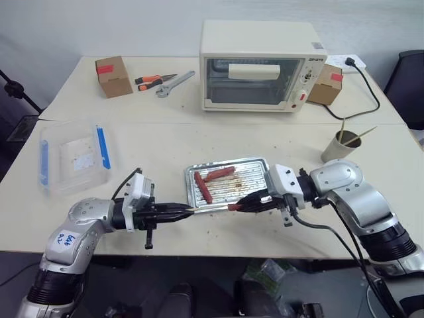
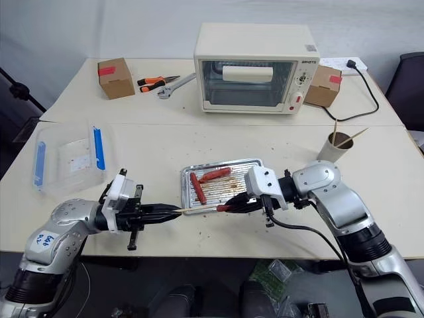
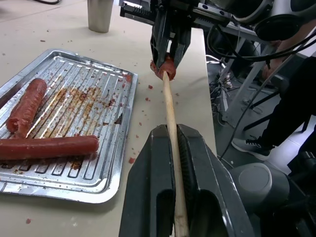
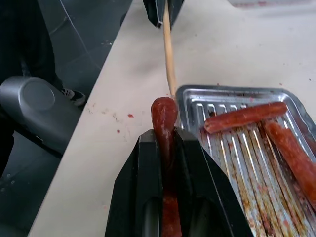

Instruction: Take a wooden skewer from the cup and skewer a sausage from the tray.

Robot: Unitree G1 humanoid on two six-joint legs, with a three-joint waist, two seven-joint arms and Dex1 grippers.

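Holding skewer (image 3: 170, 123) in left hand (image 1: 177, 212) | right hand (image 1: 255, 201) grips sausage (image 4: 163, 118) | risk: off-centre tip splits sausage

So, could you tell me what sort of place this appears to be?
Probably a lab or office set up for a cooking demo, not a kitchen: a toaster oven shares plain tables with pliers, a wrench and cardboard boxes.
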